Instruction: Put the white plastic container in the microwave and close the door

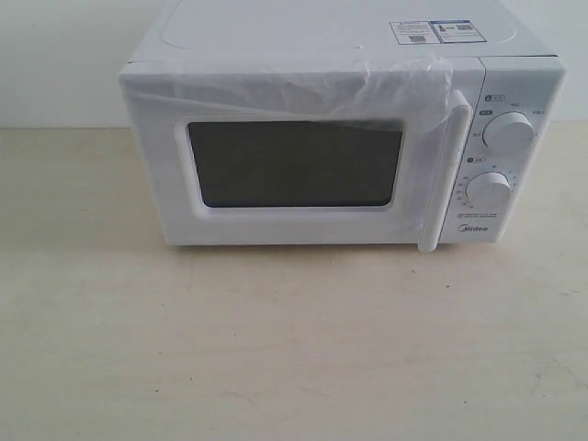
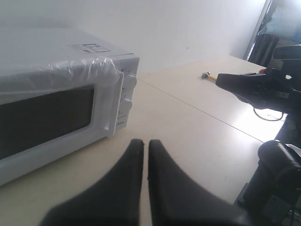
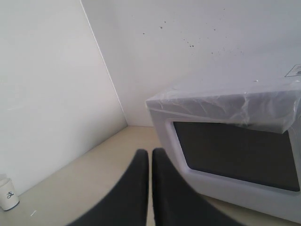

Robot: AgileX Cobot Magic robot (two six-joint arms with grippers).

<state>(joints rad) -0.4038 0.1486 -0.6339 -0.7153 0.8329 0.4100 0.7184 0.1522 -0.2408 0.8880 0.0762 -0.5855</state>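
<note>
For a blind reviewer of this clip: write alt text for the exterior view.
A white microwave sits on a pale table with its door shut, facing the camera. The door has a dark window, a vertical bar handle and loose clear film along its top; two round knobs are to its right.

Only thing I can actually read is the brand name (image 1: pixel 473 233), "Midea", low on the control panel at the right end of the microwave (image 1: pixel 303 92), just under the lower knob (image 1: pixel 489 189). There are scale marks and tiny labels around that one and the upper knob (image 1: pixel 508 131), way too small to make out. Same goes for the two stickers (image 1: pixel 436 32) on top, far right: printed, but unreadable. The little white cup (image 3: pixel 8 194) by the wall has a dark squiggle, no idea what.
</note>
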